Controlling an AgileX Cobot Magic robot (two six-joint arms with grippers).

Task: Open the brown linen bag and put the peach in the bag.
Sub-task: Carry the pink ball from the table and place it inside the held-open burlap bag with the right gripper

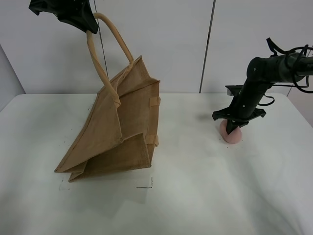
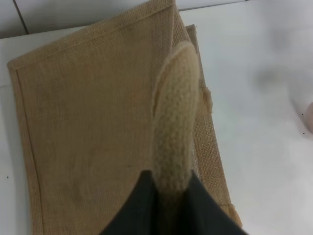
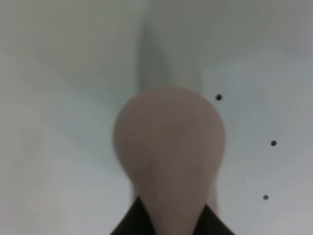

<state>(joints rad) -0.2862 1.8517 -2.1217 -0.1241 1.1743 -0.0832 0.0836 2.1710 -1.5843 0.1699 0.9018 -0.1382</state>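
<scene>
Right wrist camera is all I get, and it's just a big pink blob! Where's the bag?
Observer: The brown linen bag stands on the table over on the robot's left side, well apart from the peach.
Operator: Is somebody holding it?
Observer: Yes. The left end effector is shut on one handle and holds it up high, so the bag leans over.
Operator: Is my peach up in the air?
Observer: No. In the high view it sits on the table, with the right end effector down around it.
</scene>
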